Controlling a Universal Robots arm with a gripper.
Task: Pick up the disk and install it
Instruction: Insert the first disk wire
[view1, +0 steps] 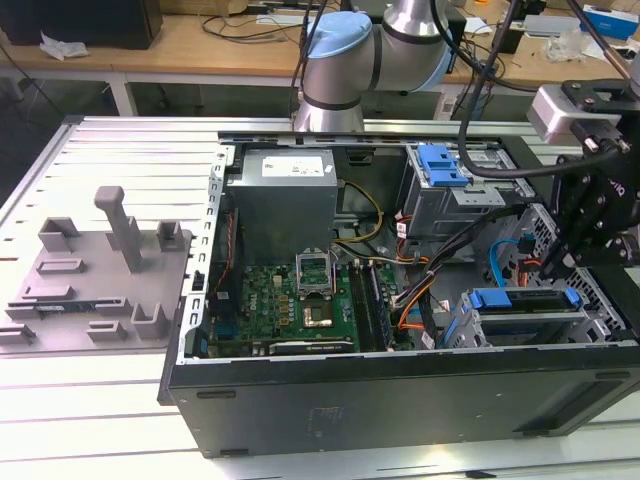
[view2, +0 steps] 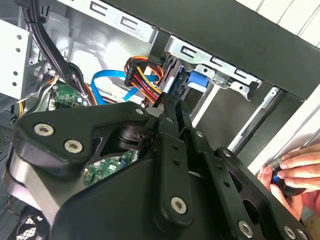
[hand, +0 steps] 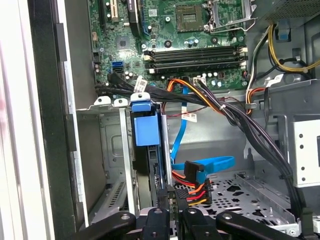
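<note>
One disk (hand: 145, 127) just beside gripper (hand: 172, 205)

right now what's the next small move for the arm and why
Probably a slow, straight push along the slot. The disk already stands edge-on inside the drive bay, the gripper lines up behind it, and the cables lie close beside, so sideways motion looks risky.
</note>
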